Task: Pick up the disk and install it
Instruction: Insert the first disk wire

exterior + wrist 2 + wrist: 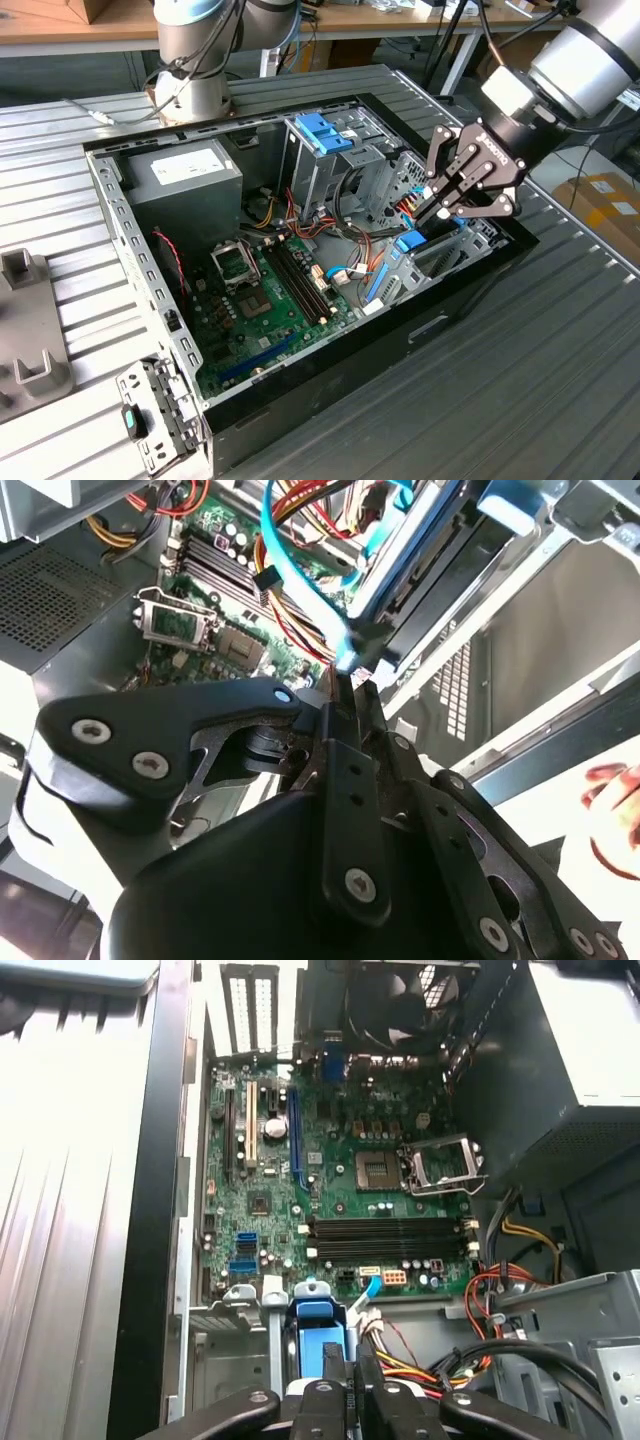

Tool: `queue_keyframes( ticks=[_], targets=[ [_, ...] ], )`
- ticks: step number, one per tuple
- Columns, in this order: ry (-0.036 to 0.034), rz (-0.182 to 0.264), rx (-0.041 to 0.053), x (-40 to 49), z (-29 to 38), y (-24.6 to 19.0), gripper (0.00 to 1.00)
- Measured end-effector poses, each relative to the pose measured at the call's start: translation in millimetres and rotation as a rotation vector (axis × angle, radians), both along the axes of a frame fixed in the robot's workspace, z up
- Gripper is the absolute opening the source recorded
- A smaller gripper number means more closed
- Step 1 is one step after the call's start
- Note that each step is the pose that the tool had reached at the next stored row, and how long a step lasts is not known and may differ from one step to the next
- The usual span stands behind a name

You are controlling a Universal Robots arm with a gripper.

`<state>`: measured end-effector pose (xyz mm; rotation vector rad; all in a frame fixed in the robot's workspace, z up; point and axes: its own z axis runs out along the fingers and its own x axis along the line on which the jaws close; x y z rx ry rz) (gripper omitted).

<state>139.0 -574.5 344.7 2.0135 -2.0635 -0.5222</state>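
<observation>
The disk (pixel 408 243) stands tilted on edge in the low bay at the front of the open computer case (pixel 110 215), on the exterior view's right. Its bright blue rail shows in the exterior view, and its dark body (pixel 440 570) shows in the second wrist view. My gripper (pixel 428 212) hangs just above it, pointing down into the bay. Its fingers (pixel 325 1400) stand close together, shut on the blue end of a cable (pixel 315 1325). The fingertips (pixel 347 680) meet that blue end beside the disk.
A tall metal cage with a blue bracket (pixel 322 130) rises right behind the bay. Red, yellow and black cables (pixel 300 225) lie between cage and motherboard (pixel 270 300). The grey power-supply box (pixel 185 170) fills the far corner. A grey fixture (pixel 25 320) sits on the table at the exterior view's left.
</observation>
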Motion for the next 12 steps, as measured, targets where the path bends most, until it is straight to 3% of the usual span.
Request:
queue_keyframes(
  ticks=[8, 10, 12],
  targets=[
    [0.0042, 0.0, 0.0, 14.2, -4.2, 0.0, 0.17],
    [0.0148, 0.0, 0.0, 42.7, -8.7, 0.0, 0.17],
    [0.0188, 0.0, -0.0002, 43.7, -14.2, -0.2, 0.17]
  ],
)
